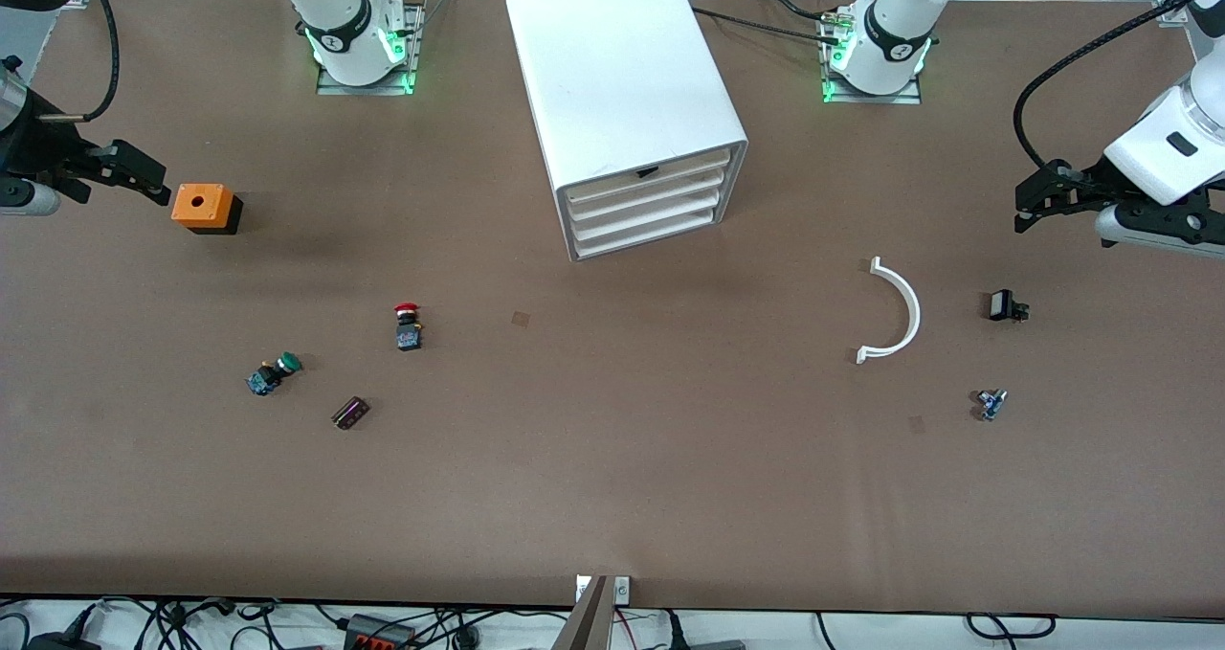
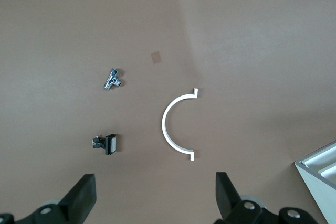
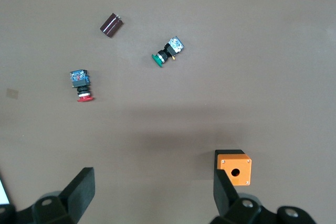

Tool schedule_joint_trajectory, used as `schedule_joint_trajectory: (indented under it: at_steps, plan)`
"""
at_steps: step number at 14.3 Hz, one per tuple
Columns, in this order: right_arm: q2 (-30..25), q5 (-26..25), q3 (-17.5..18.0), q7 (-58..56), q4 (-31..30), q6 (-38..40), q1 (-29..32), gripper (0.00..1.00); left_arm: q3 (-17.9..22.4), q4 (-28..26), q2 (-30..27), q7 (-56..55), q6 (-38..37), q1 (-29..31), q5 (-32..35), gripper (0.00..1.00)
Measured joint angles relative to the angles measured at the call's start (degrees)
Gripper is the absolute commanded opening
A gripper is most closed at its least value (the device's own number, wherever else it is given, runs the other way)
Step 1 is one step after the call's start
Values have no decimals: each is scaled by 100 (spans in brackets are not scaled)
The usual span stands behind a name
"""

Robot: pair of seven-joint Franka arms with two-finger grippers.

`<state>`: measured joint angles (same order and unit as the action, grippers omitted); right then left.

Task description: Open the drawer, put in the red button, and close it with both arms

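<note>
The white four-drawer cabinet stands at the middle of the table between the two bases. All its drawers are shut, including the second drawer under the top one with the black mark. The red button lies on its side on the table, nearer to the front camera than the cabinet and toward the right arm's end; it also shows in the right wrist view. My right gripper is open and empty over the table beside the orange box. My left gripper is open and empty over the left arm's end of the table.
A green button and a dark brown block lie near the red button. A white half-ring, a small black part and a small metal part lie toward the left arm's end.
</note>
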<state>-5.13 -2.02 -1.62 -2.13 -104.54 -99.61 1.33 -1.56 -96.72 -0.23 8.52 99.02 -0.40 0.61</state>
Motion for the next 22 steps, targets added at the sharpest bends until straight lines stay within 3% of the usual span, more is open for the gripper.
schedule_joint_trajectory:
  at_steps: [10,14,19,22]
  plan:
    - [33,0,0,0,-1,18,0,100,0,3,0,0,-48,0,0,100]
    - [186,0,3,0,-2,18,-1,100,-18,13,2,7,-571,-5,-158,100]
    - [1007,2,50,-3,141,-48,-398,100,-90,12,179,78,-1745,-130,-253,100]
    - [1720,71,66,-2,550,-105,-675,100,-161,-19,558,80,-2060,-231,-931,100]
